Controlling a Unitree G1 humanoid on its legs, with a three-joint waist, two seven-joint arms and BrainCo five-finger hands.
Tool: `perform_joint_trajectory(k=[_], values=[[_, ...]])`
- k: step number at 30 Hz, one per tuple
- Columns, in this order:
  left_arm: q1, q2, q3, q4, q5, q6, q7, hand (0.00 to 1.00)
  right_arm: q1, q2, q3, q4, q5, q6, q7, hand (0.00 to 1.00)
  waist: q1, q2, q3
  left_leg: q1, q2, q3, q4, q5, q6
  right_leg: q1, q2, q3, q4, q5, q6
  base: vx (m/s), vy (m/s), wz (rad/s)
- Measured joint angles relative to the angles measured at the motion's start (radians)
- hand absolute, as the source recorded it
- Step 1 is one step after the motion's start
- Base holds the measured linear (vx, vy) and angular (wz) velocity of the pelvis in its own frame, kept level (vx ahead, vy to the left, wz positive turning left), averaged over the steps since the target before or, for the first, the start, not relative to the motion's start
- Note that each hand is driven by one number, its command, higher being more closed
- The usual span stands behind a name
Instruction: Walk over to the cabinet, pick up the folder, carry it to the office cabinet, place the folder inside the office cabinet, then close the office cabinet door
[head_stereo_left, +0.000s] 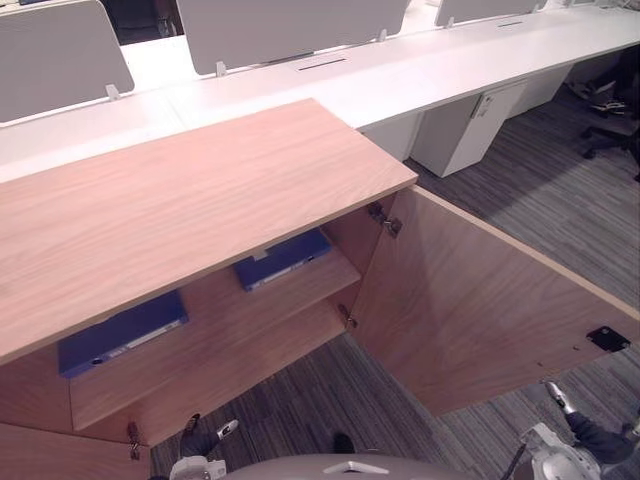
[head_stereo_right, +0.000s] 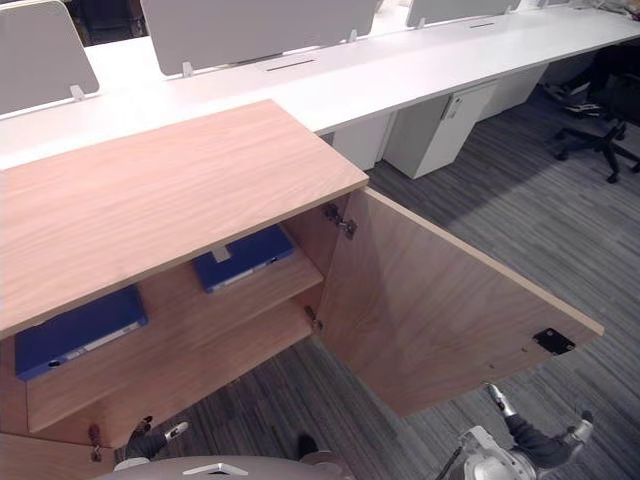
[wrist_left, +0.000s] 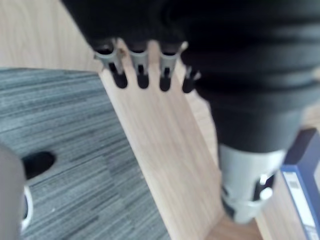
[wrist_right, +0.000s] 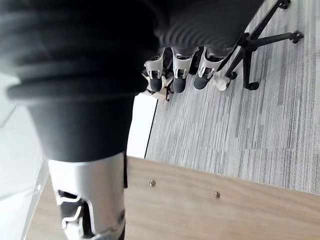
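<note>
Two folders (head_stereo_left: 283, 258): both blue, lying flat on the upper shelf (head_stereo_left: 215, 312) inside the office cabinet (head_stereo_left: 180, 200), one next to the hinges of its open door (head_stereo_left: 480, 310), the other (head_stereo_left: 122, 333) toward the end away from that door (which one is the task's, I cannot tell).
Placing: judged done, since folders sit inside the cabinet and neither hand carries one.
Door: swung wide from the cabinet's front; closing it is what is left.
Left hand (wrist_left: 141, 67): low before the cabinet's open front, fingers relaxed, holding nothing.
Right hand (wrist_right: 177, 75): just beside the door's outer edge, fingers loose and empty.
</note>
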Motion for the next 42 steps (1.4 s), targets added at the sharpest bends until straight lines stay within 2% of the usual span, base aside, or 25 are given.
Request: perform_joint_trajectory(k=[4, 12, 17, 27, 30, 34, 42], values=[[-0.001, -0.001, 0.01, -0.001, 0.0, 0.0, -0.005, 0.0, -0.032, -0.008, -0.034, 0.012, 0.063, -0.007, 0.003, 0.0, -0.005, 0.004, -0.001, 0.005, 0.006, 0.015, 0.001, -0.003, 0.001, 0.0, 0.004, 0.01, 0.0, 0.0, 0.0, 0.01, -0.008, -0.11], [0.009, 0.027, -0.004, 0.005, 0.0, 0.0, -0.025, 0.0, -0.132, -0.127, -0.063, 0.233, 0.129, -0.009, 0.069, 0.0, -0.011, 0.008, 0.001, 0.004, 0.001, -0.013, 0.017, -0.014, 0.002, 0.018, -0.006, -0.016, -0.003, -0.004, -0.002, -0.04, -0.012, 0.08], [0.026, 0.059, -0.03, 0.019, 0.0, -0.001, -0.042, 0.0, -0.19, -0.26, -0.069, 0.362, 0.145, -0.007, 0.117, 0.0, -0.017, 0.03, 0.007, -0.009, -0.01, -0.037, 0.017, -0.014, 0.002, 0.018, -0.015, -0.036, -0.011, -0.005, -0.002, -0.05, -0.024, 0.12], [0.025, 0.091, -0.04, 0.048, -0.002, -0.009, -0.045, 0.0, -0.269, -0.42, -0.051, 0.522, 0.153, -0.001, 0.185, 0.0, -0.02, 0.032, 0.009, -0.029, -0.017, -0.075, 0.016, -0.011, 0.007, 0.02, -0.019, -0.054, -0.042, 0.003, 0.005, -0.01, -0.02, 0.05], [0.018, 0.1, -0.048, 0.048, -0.002, -0.015, -0.046, 0.0, -0.27, -0.469, -0.021, 0.556, 0.151, 0.001, 0.199, 0.0, -0.025, 0.038, 0.027, -0.029, -0.019, -0.096, 0.016, -0.01, 0.009, 0.032, -0.023, -0.073, -0.048, 0.004, 0.005, -0.02, -0.025, 0.15], [0.018, 0.102, -0.049, 0.048, -0.002, -0.019, -0.052, 0.0, -0.284, -0.505, 0.012, 0.565, 0.131, 0.009, 0.202, 0.0, -0.026, 0.05, 0.036, -0.03, -0.02, -0.1, 0.016, -0.01, 0.009, 0.033, -0.024, -0.076, -0.049, 0.004, 0.006, -0.05, -0.028, 0.04], [0.02, 0.114, -0.067, 0.047, 0.0, -0.021, -0.052, 0.0, -0.295, -0.551, 0.077, 0.602, 0.125, 0.018, 0.237, 0.0, -0.038, 0.05, 0.039, -0.03, -0.023, -0.121, 0.017, -0.009, 0.011, 0.044, -0.029, -0.094, -0.053, 0.003, 0.007, -0.05, -0.031, 0.07]])
